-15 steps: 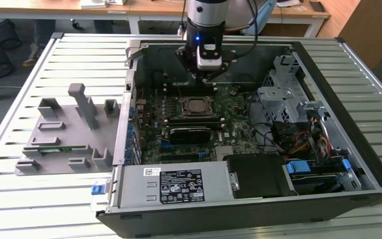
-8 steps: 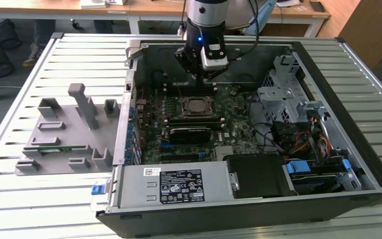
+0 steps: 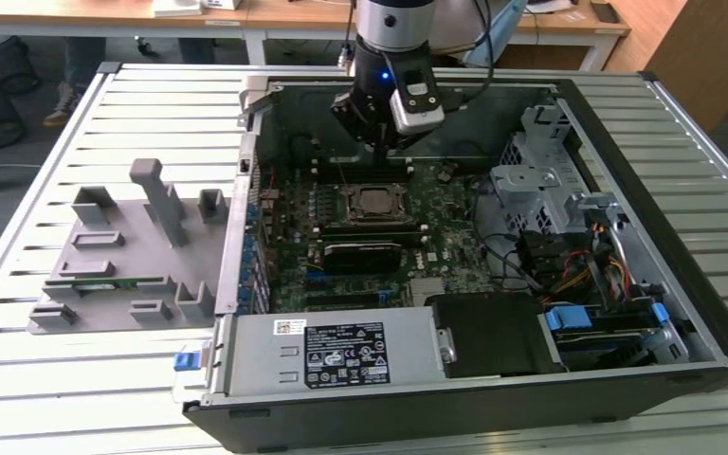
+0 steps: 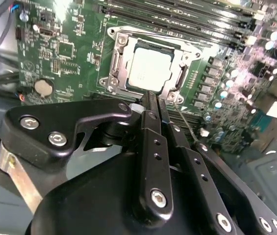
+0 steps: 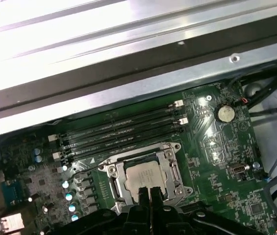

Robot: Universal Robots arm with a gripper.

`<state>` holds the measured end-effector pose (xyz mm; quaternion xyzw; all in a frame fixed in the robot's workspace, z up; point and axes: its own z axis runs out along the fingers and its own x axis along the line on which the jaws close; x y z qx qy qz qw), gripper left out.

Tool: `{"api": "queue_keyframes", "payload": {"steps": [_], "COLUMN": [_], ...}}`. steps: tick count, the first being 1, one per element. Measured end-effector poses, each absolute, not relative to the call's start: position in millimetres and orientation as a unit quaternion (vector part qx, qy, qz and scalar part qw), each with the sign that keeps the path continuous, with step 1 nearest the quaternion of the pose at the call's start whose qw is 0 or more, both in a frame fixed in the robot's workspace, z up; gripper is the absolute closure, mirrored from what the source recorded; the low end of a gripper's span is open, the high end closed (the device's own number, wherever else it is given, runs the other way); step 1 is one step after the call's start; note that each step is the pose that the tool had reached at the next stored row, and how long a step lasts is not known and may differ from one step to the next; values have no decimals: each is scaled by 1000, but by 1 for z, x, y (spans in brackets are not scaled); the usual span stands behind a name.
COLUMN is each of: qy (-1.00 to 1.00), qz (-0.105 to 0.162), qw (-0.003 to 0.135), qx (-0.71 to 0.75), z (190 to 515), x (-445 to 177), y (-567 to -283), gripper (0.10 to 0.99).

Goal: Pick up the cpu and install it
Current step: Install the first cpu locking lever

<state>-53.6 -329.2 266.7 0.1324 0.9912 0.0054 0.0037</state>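
Closest to us in both wrist views is the black gripper [image 4: 150,100], and we see its two fingers [image 5: 142,195] pressed flat together with nothing between them. Just past the fingertips lies the cpu [image 4: 149,67], a small flat square chip with a pale silver-white metal top and a thin darker rim. We find it lying flat in the socket [image 4: 116,61], its top facing up out of the case, with the metal frame surrounding it on all sides. Being square, it has no clear long axis; its edges run in line with the frame and, in the first wrist view, with the memory slots [image 5: 121,131] that lie just beyond it. We cannot read any corner mark that would tell which way it is turned. In the exterior view we see the arm reaching down into the open computer case [image 3: 667,114], the gripper [image 3: 377,142] hanging above the green motherboard [image 3: 446,204], toward the far edge of the socket, where the cpu [image 3: 371,201] shows as a dark grey square. A round coin battery [image 5: 225,113] sits on the board off to one side of the socket. On the exterior view's left, a grey holder tray [image 3: 124,256] rests on the slatted metal table [image 3: 35,379] beside the case.
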Motion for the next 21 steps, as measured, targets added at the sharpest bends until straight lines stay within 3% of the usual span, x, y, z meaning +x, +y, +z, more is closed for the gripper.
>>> {"api": "queue_keyframes", "payload": {"steps": [14,17,21], "qy": [999,1000,1000], "qz": [6,6,6], "qw": [3,3,3], "qx": [33,28,27], "z": [265,265,265], "x": [-58,-65,-75], "y": [-329,-329,-330], "gripper": [929,980,980]}}
